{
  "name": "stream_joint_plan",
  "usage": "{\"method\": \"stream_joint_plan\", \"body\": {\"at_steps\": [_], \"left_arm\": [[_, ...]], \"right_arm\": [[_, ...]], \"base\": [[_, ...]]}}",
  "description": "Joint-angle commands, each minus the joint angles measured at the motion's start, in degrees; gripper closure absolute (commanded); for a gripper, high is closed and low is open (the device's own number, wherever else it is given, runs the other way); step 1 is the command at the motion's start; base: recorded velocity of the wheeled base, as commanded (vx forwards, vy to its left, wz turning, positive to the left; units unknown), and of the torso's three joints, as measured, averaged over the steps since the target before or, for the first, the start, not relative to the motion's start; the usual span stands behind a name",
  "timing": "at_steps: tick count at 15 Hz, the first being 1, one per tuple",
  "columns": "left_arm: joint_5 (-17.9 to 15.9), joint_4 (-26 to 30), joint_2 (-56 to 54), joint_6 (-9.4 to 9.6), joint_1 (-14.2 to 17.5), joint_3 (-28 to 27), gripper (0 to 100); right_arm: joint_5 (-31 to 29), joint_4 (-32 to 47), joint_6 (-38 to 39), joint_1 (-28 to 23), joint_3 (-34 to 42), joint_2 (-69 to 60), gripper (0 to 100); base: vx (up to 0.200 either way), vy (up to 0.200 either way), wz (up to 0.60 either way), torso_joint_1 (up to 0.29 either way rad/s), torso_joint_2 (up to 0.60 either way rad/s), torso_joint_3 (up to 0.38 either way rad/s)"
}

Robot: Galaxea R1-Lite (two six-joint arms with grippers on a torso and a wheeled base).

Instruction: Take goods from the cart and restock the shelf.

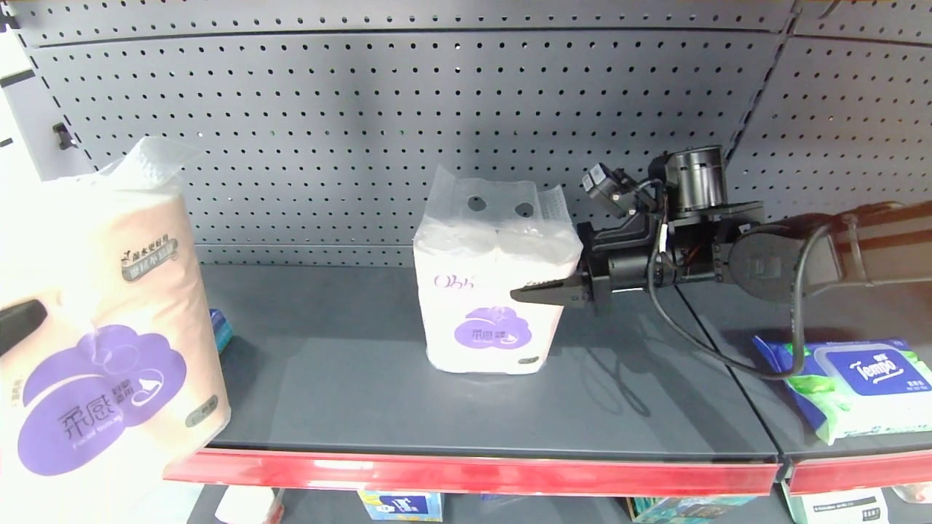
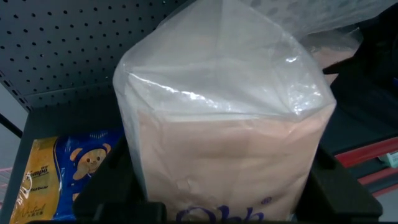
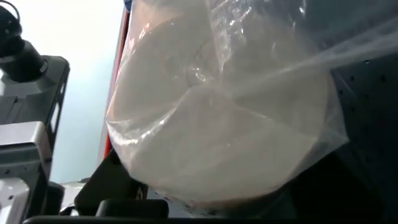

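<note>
Plastic-wrapped and white, the tissue pack [image 1: 495, 291] stands upright on the shelf [image 1: 328, 378] between the fingers of the right hand [image 1: 535, 291]. One finger [image 1: 546, 293] lies flat across its front face. The other is hidden behind, so the hand looks to be pinching the pack at mid-height. The pack's base appears to sit fully on the deck, so the step in hand is most likely drawing the pack forward to the shelf's front edge, before the release.

To release it well, spread the fingers evenly so neither one drags the film sideways. Then draw the hand straight back toward its own wrist, away from the pack and level with the deck. The loose handle flap above the fingers could snag if the hand lifts on the way out.

The left hand [image 2: 217, 205] is pressed onto a peach tissue pack [image 1: 109, 313], holding it up off the shelf with a dark finger on each side. Bare deck lies beyond that hand, between its load and the white pack. That gap seems the natural place to set it, lowered upright and stopping just beside the white pack without nudging it.
</note>
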Motion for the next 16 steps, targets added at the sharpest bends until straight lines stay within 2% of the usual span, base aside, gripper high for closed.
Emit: {"method": "stream_joint_plan", "body": {"at_steps": [1, 2, 9, 16], "left_arm": [[-0.02, -0.01, 0.05, -0.05, 0.00, -0.03, 100], [-0.10, -0.01, 0.49, -0.23, 0.00, 0.05, 100], [-0.02, -0.01, 0.40, -0.23, 0.00, 0.67, 100], [0.07, 0.08, 0.40, -0.31, 0.09, 0.93, 100]], "right_arm": [[0.09, 0.03, 0.02, 0.37, 3.40, -4.07, 100], [-1.05, -0.24, -0.25, 0.46, 8.58, -7.41, 100], [-4.39, -0.41, -0.25, 4.85, 18.34, -14.18, 100], [-5.80, -0.24, 0.02, 6.35, 20.10, -15.67, 100]], "base": [[0.000, 0.000, 0.00, 0.000, 0.00, 0.000], [0.000, 0.000, 0.00, 0.000, 0.00, 0.000], [0.000, 0.000, 0.00, 0.000, 0.00, 0.000], [0.000, 0.000, 0.00, 0.000, 0.00, 0.000]]}}
